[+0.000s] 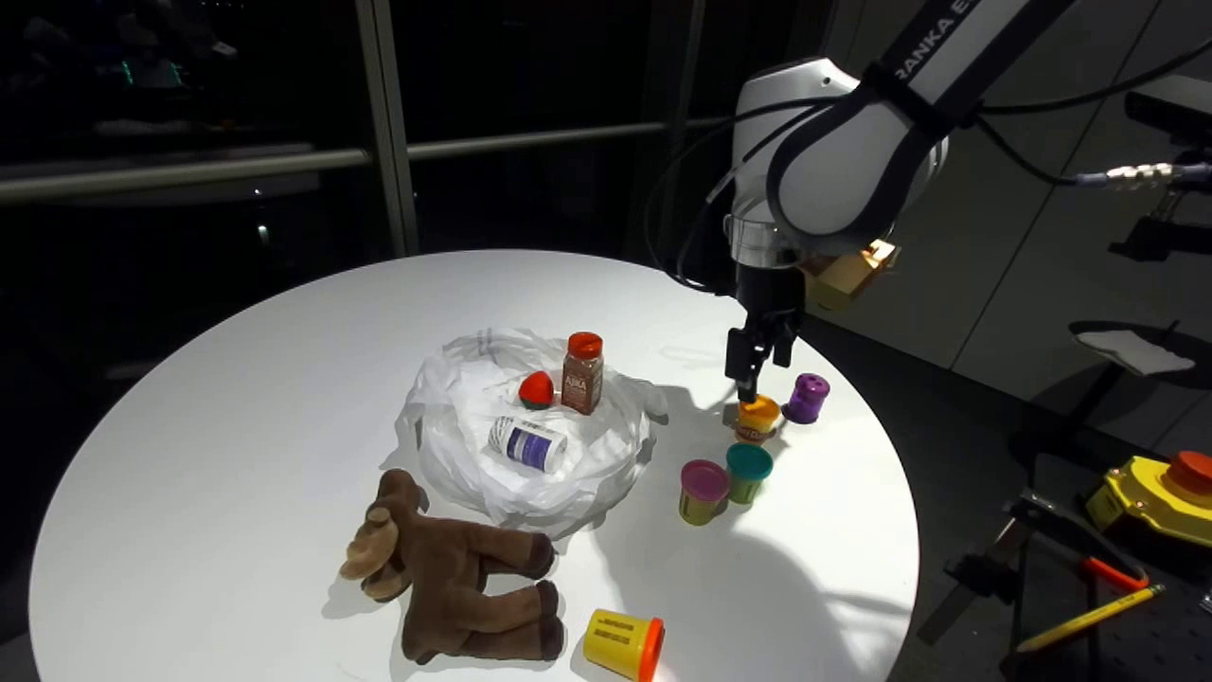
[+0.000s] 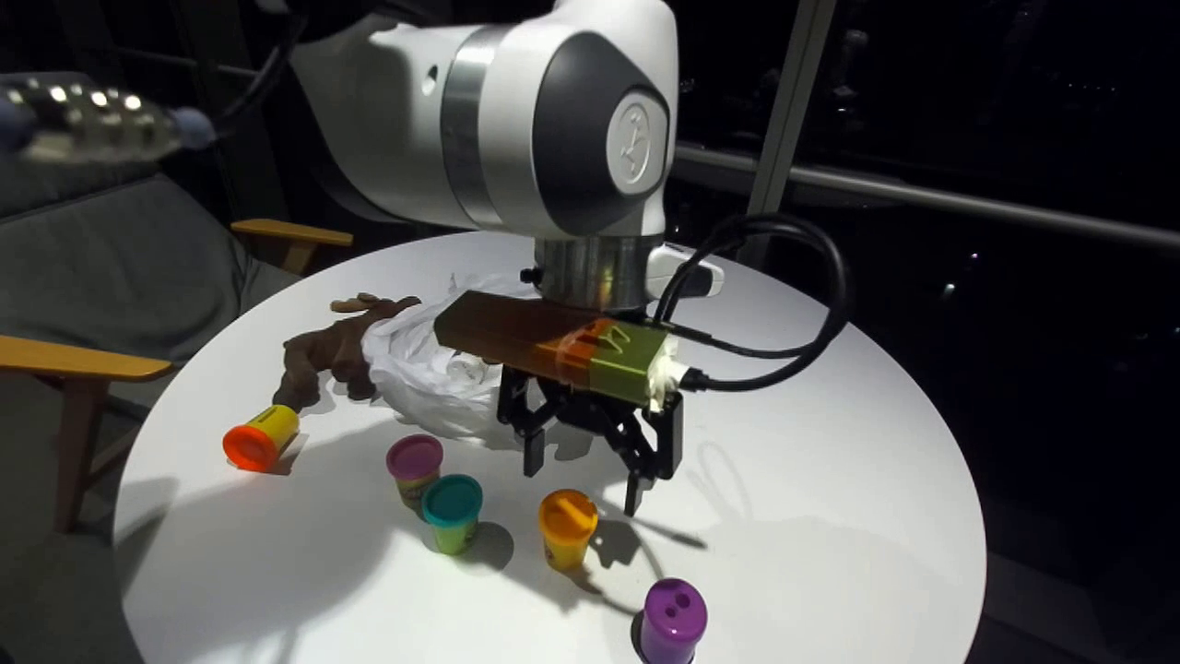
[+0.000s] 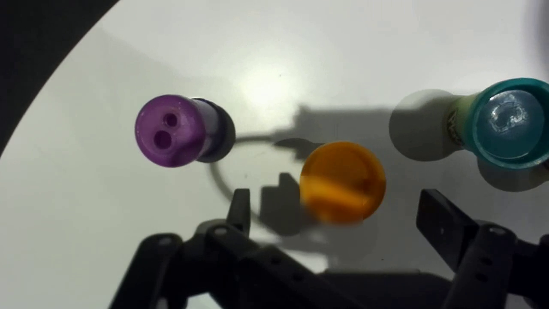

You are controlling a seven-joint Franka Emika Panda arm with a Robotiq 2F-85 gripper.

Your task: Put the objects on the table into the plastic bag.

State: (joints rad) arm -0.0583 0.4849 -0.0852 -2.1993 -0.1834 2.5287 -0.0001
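Note:
My gripper (image 2: 584,475) hangs open with nothing between its fingers, just above the orange cup (image 3: 343,171). The wrist view shows that cup between and beyond the fingertips, untouched. Beside it stand a purple bottle (image 3: 171,131) and a green cup with a teal lid (image 1: 748,474). A pink-lidded yellow cup (image 1: 703,493) is close by. On its side lies a yellow cup with an orange lid (image 1: 620,644), near the brown plush animal (image 1: 454,578). The whitish plastic bag (image 1: 587,497) is spread out, holding a red-capped jar (image 1: 581,379), a white bottle (image 1: 528,445) and a small red object (image 1: 536,389).
The round white table (image 1: 237,407) carries everything. Its edge runs close behind the purple bottle. Dark windows stand behind it, and an armchair (image 2: 120,249) is beside it. A yellow box with a red button (image 1: 1160,493) sits off the table.

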